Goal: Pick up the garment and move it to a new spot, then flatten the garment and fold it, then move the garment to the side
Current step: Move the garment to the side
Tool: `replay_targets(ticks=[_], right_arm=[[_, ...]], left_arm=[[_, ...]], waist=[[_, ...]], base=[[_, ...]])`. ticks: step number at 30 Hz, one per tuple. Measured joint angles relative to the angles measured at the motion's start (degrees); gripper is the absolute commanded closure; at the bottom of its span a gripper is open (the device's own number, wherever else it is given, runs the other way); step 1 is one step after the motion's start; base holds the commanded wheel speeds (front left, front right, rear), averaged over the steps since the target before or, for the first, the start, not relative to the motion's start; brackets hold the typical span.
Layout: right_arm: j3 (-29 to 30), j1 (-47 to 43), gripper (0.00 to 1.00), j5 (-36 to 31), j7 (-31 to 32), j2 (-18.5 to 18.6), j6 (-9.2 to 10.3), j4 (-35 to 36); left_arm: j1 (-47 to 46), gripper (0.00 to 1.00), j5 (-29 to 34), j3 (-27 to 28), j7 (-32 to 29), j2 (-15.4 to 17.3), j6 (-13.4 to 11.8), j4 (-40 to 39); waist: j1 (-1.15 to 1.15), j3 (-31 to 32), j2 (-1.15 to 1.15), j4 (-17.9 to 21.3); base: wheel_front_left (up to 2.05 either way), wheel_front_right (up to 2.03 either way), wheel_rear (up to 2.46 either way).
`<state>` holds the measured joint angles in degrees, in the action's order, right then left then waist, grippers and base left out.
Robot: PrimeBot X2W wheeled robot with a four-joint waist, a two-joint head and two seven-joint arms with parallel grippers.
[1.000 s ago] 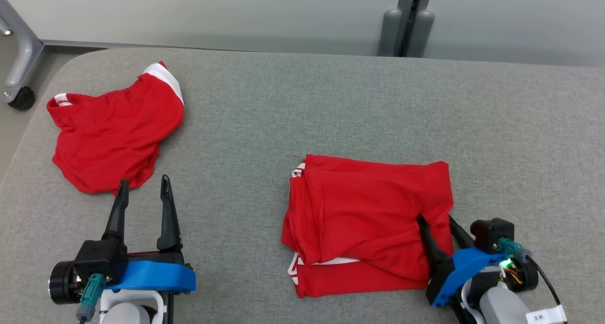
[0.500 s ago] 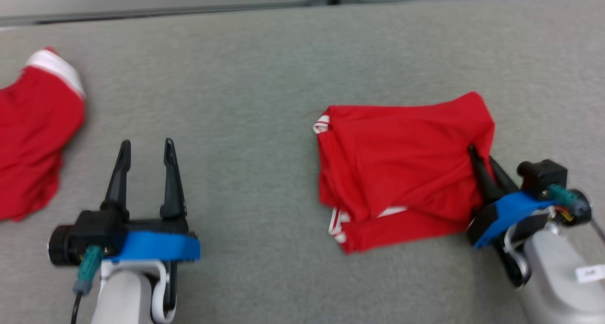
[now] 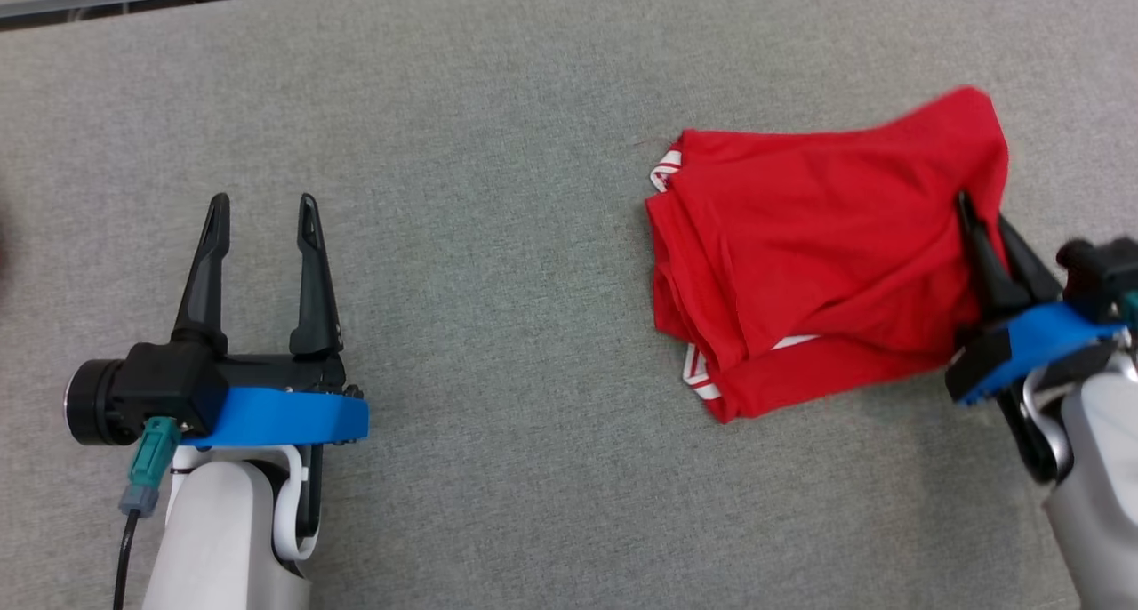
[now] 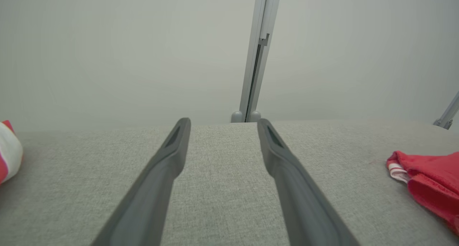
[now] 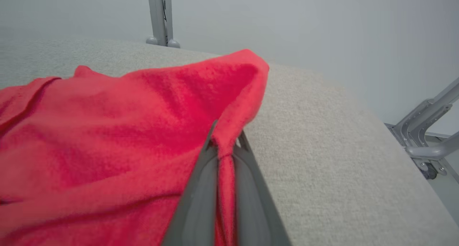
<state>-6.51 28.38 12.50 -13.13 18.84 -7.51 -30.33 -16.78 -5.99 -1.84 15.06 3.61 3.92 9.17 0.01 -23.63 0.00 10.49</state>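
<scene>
At the far left edge of the left wrist view we see a bit of another red and white cloth (image 4: 8,152) lying on the grey padded table (image 3: 498,263). At the lower left of the head view, the left gripper (image 3: 262,208) rests low over the table with its two dark fingers spread apart and holding nothing, just as it was a second ago. The left wrist view shows only bare table between those fingers (image 4: 172,156). Right of centre in the head view lies the folded red garment (image 3: 800,245), with white trim (image 3: 662,167) at its left edge. It still rests on the table, but its upper right corner now peaks upward and the whole bundle sits askew. At the right edge is the change: the right gripper (image 3: 983,212), whose fingers straddled the garment's right edge a second ago, has closed on a pinch of red cloth. The right wrist view shows the fabric squeezed between the two fingers (image 5: 200,188) and tented above them. The head camera has also swung, so part of the garment's shift toward the upper right of the frame is the camera's doing. We judge that the folding is finished and the last step, carrying the garment aside, has begun. A one-corner hold may let the folds slip open. We see no container; the table alone bears the cloth.
</scene>
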Motion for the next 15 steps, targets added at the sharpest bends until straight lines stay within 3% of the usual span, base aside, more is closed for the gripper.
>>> replay_targets(ticks=[4, 15], right_arm=[[-1.79, 4.89, 1.00, -0.38, 1.02, 1.52, 0.00, 1.58], [-0.16, 17.14, 1.00, -1.96, 4.87, 13.04, -0.01, -3.66]], left_arm=[[-1.05, 0.00, 0.22, 0.04, 0.00, 0.16, 0.12, -0.69], [-4.67, 0.00, 0.94, -1.27, 0.00, 0.31, 0.75, -1.56]], waist=[[0.00, -1.62, 0.00, 0.30], [0.00, -6.65, 0.00, -2.27]], base=[[0.00, 0.00, 0.00], [0.00, 0.00, 0.00]])
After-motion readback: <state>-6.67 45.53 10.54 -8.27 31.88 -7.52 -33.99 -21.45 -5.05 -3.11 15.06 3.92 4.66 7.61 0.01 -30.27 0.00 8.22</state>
